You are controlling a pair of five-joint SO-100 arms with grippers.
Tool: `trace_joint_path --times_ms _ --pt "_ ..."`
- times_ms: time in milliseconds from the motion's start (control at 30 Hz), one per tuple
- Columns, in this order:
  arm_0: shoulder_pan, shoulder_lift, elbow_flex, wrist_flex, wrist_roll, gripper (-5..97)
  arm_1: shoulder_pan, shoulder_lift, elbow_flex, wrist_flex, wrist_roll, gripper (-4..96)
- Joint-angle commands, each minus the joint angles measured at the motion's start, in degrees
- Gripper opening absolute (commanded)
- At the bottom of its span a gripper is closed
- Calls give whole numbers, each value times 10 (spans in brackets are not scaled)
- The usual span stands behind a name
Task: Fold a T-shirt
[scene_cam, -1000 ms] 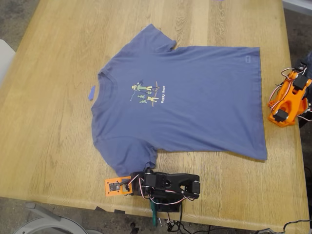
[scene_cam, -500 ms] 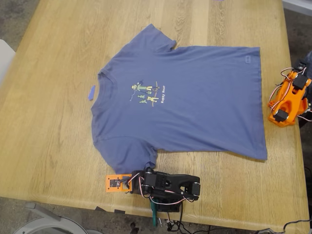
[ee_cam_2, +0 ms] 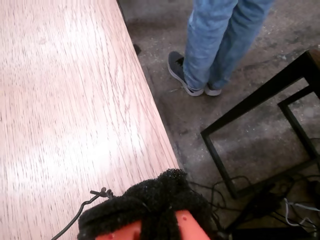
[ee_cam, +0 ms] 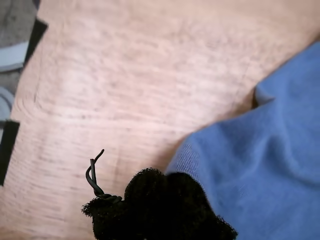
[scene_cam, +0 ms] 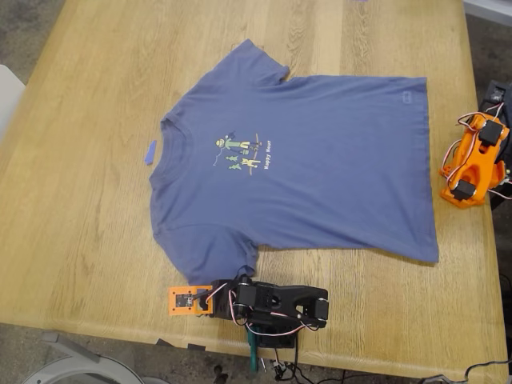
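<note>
My first gripper [scene_cam: 182, 300] hangs low over the wooden table [scene_cam: 80, 200], at the near edge in the exterior view. Whether its jaws are apart or together I cannot tell; its wrist view shows only a dark padded tip. Just beside that tip lies the hem of a sleeve of the T-shirt [scene_cam: 304, 168], spread flat and print up. My second gripper [scene_cam: 468, 164] sits well apart, past the shirt's bottom hem, state likewise unclear. A person's legs [ee_cam_2: 220, 40] stand beyond the table.

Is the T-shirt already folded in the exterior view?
No, the T-shirt lies spread flat on the table, both sleeves out and the chest print showing.
</note>
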Motion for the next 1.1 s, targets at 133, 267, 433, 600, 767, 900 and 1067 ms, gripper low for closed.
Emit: trace_joint_path --times_ms 133,267,433,600,767,900,1067 --pt "64 63 -18 -105 -33 38 -25 5 -2 -69 11 39" --pt "105 63 -18 -188 -51 31 -53 5 -29 -91 28 2" --pt "127 63 -30 -224 -47 17 -95 5 -70 -105 40 1" --pt "156 63 -70 -226 -42 32 -149 5 -118 -97 52 75" --pt "196 53 -134 -190 -42 197 -195 5 -155 -104 85 220" --pt "211 47 -169 -153 -30 334 -232 5 -184 -97 105 335" --pt "238 30 -207 -147 -20 470 -298 5 -225 -75 102 362"
